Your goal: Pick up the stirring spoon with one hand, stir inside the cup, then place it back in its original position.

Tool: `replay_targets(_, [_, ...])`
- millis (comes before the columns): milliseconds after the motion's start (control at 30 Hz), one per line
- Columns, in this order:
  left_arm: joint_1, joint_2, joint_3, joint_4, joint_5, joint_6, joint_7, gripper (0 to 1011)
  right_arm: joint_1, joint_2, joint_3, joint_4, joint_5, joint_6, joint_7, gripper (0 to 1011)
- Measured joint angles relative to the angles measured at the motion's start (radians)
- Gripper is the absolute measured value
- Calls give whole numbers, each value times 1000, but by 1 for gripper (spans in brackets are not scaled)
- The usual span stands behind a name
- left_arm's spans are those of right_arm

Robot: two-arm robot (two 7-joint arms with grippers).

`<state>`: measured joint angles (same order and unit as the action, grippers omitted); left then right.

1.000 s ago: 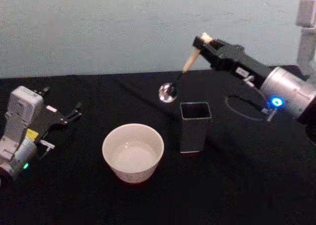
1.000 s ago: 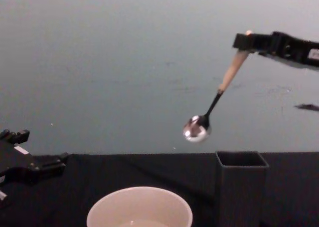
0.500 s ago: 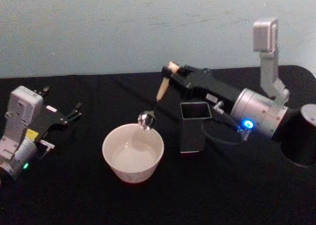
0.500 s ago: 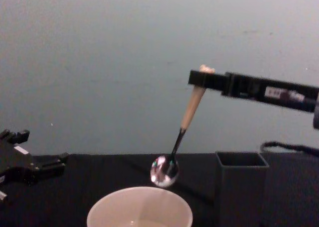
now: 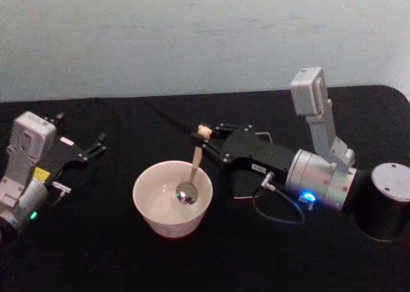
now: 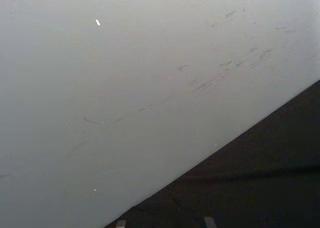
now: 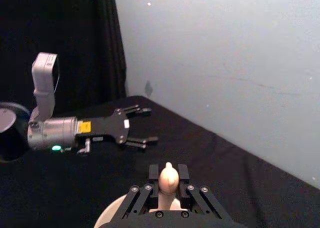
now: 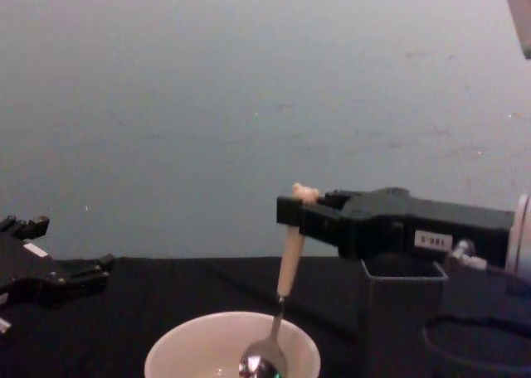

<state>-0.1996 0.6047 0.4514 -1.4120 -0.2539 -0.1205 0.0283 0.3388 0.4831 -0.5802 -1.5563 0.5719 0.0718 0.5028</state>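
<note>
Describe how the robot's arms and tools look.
Both arms have silver-grey cylindrical wrists, grey camera blocks and flat black tools. Near the right tool sit a white label, blue light and black cable; near the left tool, a yellow sticker and green light.

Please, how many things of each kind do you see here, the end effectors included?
Stirring spoon: 1
Cup: 1
Square holder: 1
End effectors: 2, right end effector holding the spoon, left end effector parked open
Total: 5
</note>
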Motion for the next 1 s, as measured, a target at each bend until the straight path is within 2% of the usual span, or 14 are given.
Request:
replay_targets(200, [0, 0, 0, 0, 0, 0, 0, 1001, -8, -3, -6, 2, -22, 2, 13, 216])
replay_targets(533, [0, 0, 0, 0, 0, 0, 0, 1002, -11, -38, -20, 17, -43, 30, 25, 216])
replay_targets(767, [0, 0, 0, 0, 0, 0, 0, 1001, 1, -78, -38, 45, -47, 63, 25, 216])
replay_targets(1000, [0, 0, 0, 0, 0, 0, 0, 1001, 28, -129, -49, 94, -57, 70, 10, 216])
